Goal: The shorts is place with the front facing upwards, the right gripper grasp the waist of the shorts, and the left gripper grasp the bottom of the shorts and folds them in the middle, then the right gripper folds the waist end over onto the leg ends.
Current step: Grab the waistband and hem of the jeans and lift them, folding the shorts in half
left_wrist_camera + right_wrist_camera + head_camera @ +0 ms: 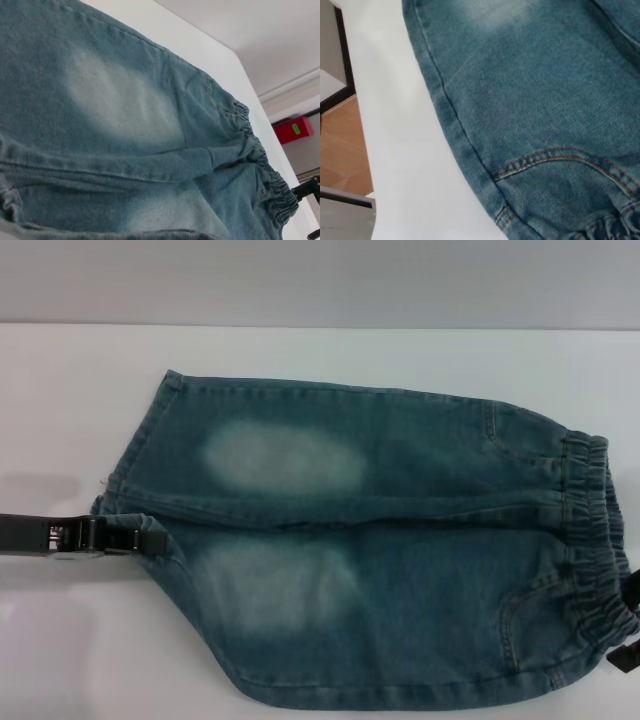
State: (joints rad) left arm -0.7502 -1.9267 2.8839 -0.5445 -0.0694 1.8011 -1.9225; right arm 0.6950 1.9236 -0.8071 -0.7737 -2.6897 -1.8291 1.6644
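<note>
Head view: faded blue denim shorts (370, 540) lie flat on the white table (60, 390), soft but weighty. Left black claw (140, 538) pinches the stitched leg hem (155, 535); right black claw (628, 625) sits beside the ruched waist (590, 540), grip unclear.

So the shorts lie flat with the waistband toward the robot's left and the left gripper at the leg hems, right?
Not quite. The head view shows the waist of the shorts toward the robot's right. The left gripper is at the leg hems, as you said.

Looked like a lab or test room: plain white table (300, 350), bare pale wall (320, 280), wood-look floor (342, 150), red wall box (294, 130) beyond the table.
</note>
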